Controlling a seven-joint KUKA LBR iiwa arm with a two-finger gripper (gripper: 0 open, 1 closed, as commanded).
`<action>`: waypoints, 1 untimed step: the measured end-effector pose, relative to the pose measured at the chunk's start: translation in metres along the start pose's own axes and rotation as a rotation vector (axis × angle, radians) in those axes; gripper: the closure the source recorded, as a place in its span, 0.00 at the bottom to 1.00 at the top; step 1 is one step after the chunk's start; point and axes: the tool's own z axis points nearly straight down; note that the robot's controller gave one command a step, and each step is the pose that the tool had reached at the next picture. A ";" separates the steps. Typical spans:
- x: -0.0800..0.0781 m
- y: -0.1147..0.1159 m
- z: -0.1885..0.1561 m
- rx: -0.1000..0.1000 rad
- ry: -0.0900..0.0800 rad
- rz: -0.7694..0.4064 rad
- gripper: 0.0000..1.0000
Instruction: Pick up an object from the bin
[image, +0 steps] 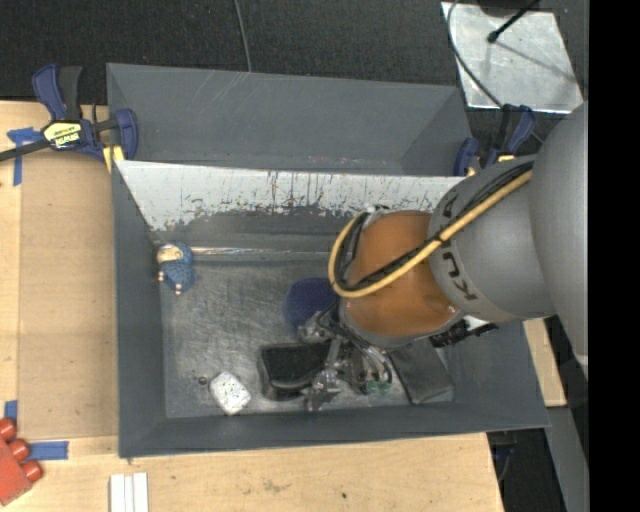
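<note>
Camera view is showing the gripper (335, 378) hanging low over the front of the grey bin (140, 330), presumably because everything is lying flat on the floor. Its orange-covered wrist (395, 275) is blocking the tool, so I cannot tell how far it is opening or whether it is gripping anything. A black flat object (287, 364) is lying just beside it, perhaps touching, and I am judging it the likeliest candidate. A blue rounded thing (305, 297) is sitting just behind. Well apart, a small blue-and-yellow figure (175, 266) is resting near the left wall, and a white speckled piece (230, 392) is lying at the front
</note>
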 end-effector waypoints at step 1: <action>-0.001 -0.010 -0.143 -0.001 -0.019 0.000 1.00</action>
